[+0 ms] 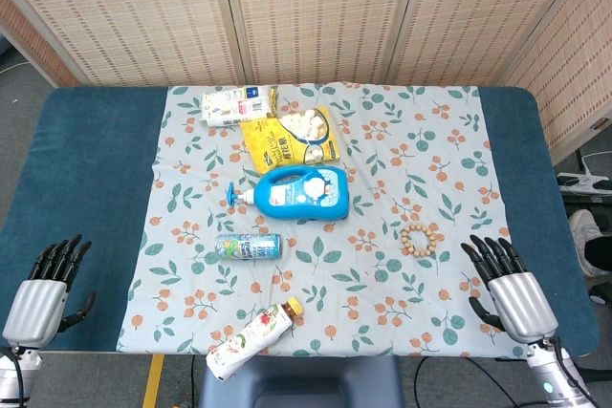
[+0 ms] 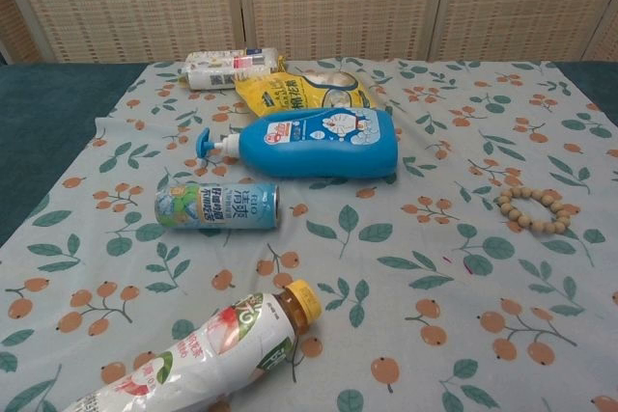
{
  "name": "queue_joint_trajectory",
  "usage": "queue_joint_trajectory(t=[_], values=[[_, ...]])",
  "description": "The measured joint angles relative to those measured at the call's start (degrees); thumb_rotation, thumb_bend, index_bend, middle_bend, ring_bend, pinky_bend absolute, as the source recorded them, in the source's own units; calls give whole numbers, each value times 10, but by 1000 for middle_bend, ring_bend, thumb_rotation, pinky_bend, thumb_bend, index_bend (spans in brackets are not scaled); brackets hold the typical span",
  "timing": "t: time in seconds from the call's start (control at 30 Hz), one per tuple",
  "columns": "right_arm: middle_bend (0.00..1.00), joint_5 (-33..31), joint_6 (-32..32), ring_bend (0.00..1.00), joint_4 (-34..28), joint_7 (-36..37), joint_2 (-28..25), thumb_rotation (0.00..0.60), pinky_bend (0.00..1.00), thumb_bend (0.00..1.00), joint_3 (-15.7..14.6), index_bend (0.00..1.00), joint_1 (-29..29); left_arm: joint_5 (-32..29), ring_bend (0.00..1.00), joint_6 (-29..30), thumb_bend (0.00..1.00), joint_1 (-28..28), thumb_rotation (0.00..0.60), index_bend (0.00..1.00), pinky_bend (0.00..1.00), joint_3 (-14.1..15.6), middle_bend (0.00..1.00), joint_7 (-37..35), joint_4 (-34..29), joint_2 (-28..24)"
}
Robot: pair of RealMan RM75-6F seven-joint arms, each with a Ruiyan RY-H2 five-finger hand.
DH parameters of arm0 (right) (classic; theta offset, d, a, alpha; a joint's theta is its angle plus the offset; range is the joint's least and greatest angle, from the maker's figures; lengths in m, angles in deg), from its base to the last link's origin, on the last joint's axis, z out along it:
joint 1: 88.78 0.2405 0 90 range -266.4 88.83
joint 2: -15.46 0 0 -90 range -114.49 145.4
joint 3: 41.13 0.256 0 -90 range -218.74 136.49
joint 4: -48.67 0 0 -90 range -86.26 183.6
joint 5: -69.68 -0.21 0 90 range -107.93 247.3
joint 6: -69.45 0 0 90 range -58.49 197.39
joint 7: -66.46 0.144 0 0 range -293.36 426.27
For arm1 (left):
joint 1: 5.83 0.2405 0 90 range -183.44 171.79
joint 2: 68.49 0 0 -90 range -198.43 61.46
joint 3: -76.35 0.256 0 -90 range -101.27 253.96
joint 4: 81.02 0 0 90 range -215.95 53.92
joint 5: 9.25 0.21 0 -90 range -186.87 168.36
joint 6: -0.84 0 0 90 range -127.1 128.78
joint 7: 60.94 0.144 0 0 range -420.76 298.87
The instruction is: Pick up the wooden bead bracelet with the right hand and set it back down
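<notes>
Right hand [image 1: 507, 286] open beside bracelet [image 1: 418, 239] on floral cloth [image 1: 382, 188].

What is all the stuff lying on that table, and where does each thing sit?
wooden bead bracelet: one, tan, right side of cloth, near right hand
pump bottle: one, blue, lying at centre
can: one, light blue, lying below the pump bottle
drink bottle: one, yellow cap, front edge
snack bag: one, yellow, at back
carton: one, white, back left
cloth: one, floral, over blue table
left hand: open, front left
right hand: open, front right
</notes>
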Motion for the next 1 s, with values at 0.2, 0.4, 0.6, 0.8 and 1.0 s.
queue_joint_trajectory(t=[0.2, 0.4, 0.6, 0.8, 1.0], values=[[0, 19, -3, 0, 30, 0, 28, 600, 0, 264, -3, 0, 7, 1, 0, -5, 408, 4, 600, 0, 84, -12, 0, -3, -3, -5], [70, 24, -58, 0, 54, -8, 62, 600, 0, 264, 10, 40, 53, 18, 0, -12, 409, 4, 600, 0, 89, -17, 0, -17, -3, -9], [206, 7, -144, 0, 101, -43, 111, 600, 0, 264, 41, 157, 116, 28, 0, -8, 412, 9, 600, 0, 97, -23, 0, -28, 3, -10], [237, -64, -221, 0, 172, -89, 160, 600, 0, 265, 72, 208, 165, 22, 0, -11, 413, 15, 600, 0, 97, -29, 0, -29, 3, -15], [268, -109, -252, 0, 228, -99, 193, 600, 0, 264, 78, 235, 182, 14, 0, -20, 412, 18, 600, 0, 97, -38, 0, -26, 4, -16]])
